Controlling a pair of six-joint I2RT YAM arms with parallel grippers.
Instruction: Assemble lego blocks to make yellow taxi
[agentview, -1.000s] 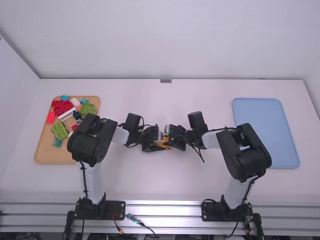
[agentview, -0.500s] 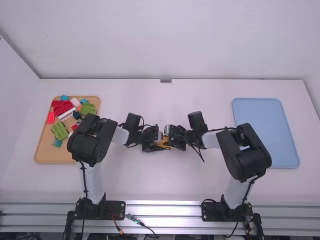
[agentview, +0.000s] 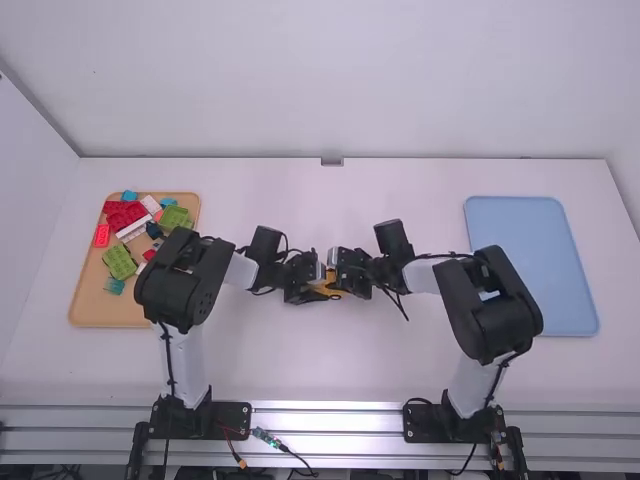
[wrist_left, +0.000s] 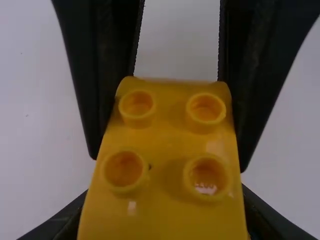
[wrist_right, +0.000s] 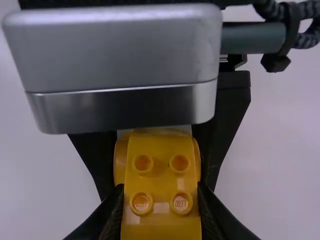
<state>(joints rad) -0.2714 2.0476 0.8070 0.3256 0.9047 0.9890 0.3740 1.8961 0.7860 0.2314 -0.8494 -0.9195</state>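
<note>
The yellow block is between the 2 arms, over the middle of the worktop; whether it touches the surface I cannot tell. The left pincer is closed to the block's width, its 2 fingers against opposite sides. The right pincer grips the block's near end in its own wrist view, likewise parted only by the block.

It should be light and stiff, hardly fragile, but the glossy plastic may slip if pinched at a rounded edge. The flat flanks are the place to hold, leaving the 4 hollow, round studs free. The step looks like pressing or aligning a joint, so both holds should stay level; a twist could pop parts loose.

The faces are smooth, with soft highlights; a bulging yellow part swells out behind the studded face. The fingers are matt black and tapered. In the tan tray lie knobbly red blocks and a squarish green block. The blue tray is flat, with rounded corners.
</note>
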